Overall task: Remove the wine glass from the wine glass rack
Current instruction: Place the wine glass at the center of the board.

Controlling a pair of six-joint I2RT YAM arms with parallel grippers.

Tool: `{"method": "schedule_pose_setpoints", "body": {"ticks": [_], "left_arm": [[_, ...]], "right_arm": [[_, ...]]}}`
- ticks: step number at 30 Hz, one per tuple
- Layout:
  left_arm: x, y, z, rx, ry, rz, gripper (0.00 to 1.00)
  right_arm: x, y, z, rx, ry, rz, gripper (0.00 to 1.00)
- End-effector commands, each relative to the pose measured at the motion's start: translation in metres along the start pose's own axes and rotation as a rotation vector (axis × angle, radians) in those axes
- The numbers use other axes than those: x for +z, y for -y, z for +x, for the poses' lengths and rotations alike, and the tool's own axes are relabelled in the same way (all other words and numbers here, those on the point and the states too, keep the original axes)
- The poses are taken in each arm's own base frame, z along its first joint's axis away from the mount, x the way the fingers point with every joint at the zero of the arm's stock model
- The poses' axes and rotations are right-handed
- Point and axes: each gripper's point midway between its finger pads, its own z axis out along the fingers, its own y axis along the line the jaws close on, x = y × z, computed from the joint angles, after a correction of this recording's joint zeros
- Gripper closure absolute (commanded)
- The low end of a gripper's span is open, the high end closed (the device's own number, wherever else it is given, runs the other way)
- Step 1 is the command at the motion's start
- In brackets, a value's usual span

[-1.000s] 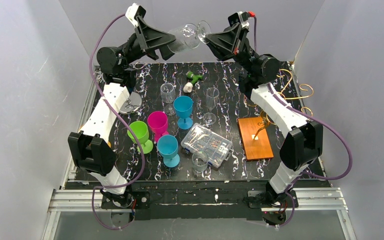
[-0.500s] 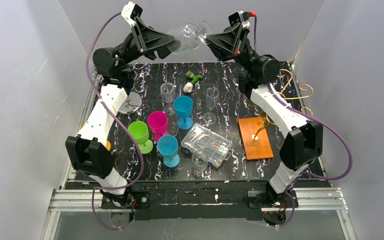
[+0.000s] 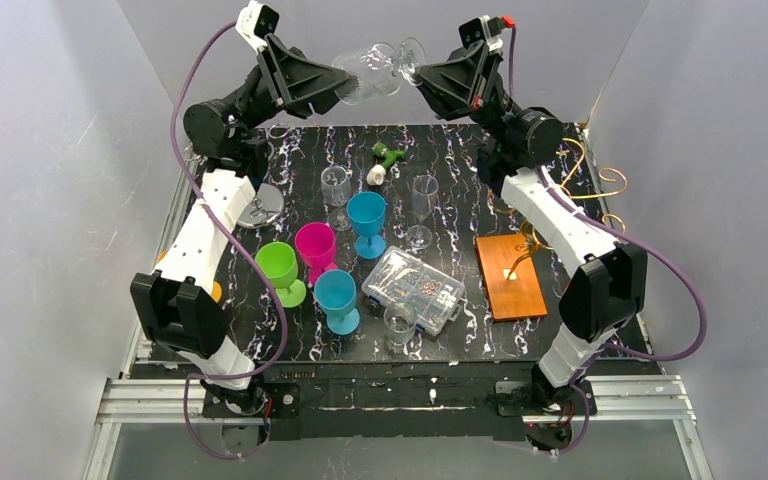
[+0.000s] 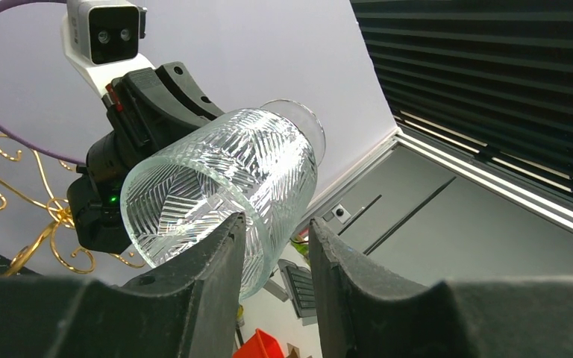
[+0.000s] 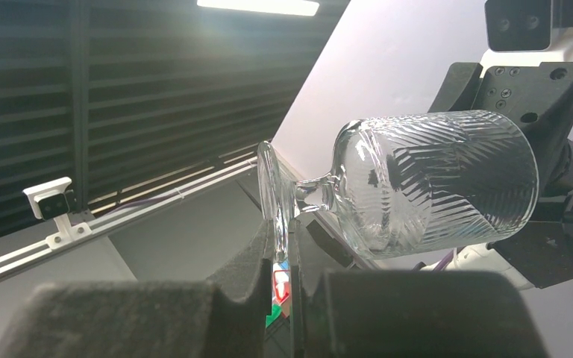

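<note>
Wine glass (image 3: pixel 375 68) off the wine glass rack (image 3: pixel 512 285), up high over far edge of table (image 3: pixel 460 150), lying sideways btwn the two arms. R gripper (image 3: pixel 418 72) clamped on the foot disc, disc edge-on btwn the pads (image 5: pixel 250 272); stem and ribbed bowl pointing toward L arm. L gripper (image 3: pixel 345 85) at mouth end of bowl: fingers (image 4: pixel 201 283) part-way apart, lower wall of bowl in the gap; actual contact w/ glass, can't tell. Rack on R side of table, wooden base flat, gold scrolls well below and apart from glass. Also on table: coloured goblets (image 3: pixel 315 243), clear plastic box (image 3: pixel 415 290), a few clear glasses (image 3: pixel 422 205).
</note>
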Motion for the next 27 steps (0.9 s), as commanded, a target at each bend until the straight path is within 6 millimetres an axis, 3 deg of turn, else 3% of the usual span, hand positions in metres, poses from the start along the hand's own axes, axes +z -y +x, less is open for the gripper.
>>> {"method": "schedule_pose_setpoints", "body": {"ticks": [1, 11, 27], "left_arm": [[0.000, 0.060, 0.019, 0.149, -0.030, 0.142, 0.66], [0.002, 0.076, 0.019, 0.186, -0.027, 0.199, 0.68], [0.003, 0.068, 0.018, 0.289, -0.036, 0.204, 0.81]], "right_arm": [[0.008, -0.064, -0.001, 0.042, 0.022, -0.175, 0.99], [0.011, -0.074, 0.000, 0.044, 0.023, -0.195, 0.99], [0.013, -0.075, -0.003, 0.062, 0.032, -0.196, 0.99]]}}
